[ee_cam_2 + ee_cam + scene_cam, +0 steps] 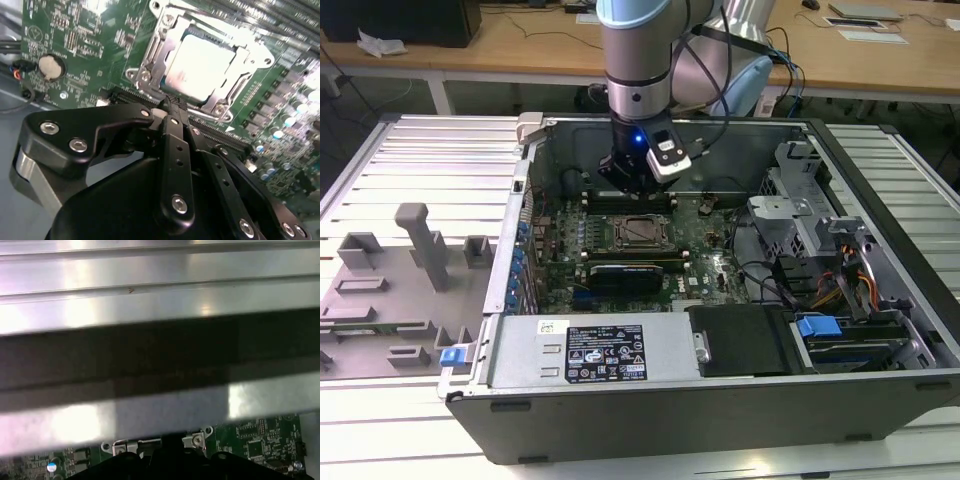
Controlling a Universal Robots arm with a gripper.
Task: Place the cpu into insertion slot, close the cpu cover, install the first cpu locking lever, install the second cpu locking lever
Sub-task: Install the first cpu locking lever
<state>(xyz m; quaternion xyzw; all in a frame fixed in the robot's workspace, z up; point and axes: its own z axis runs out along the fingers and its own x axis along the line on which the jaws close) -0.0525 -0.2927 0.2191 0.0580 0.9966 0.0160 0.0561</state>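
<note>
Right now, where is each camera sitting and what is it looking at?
Exterior view: off the arm, above the open computer case, looking down at the green motherboard; the arm and black gripper show.
Second wrist view: on the wrist, looking past the gripper at the pale silvery cpu under the silvery metal cpu cover.
First wrist view: on the wrist, facing ribbed metal wall.
Both wrist views share the motherboard.
</note>
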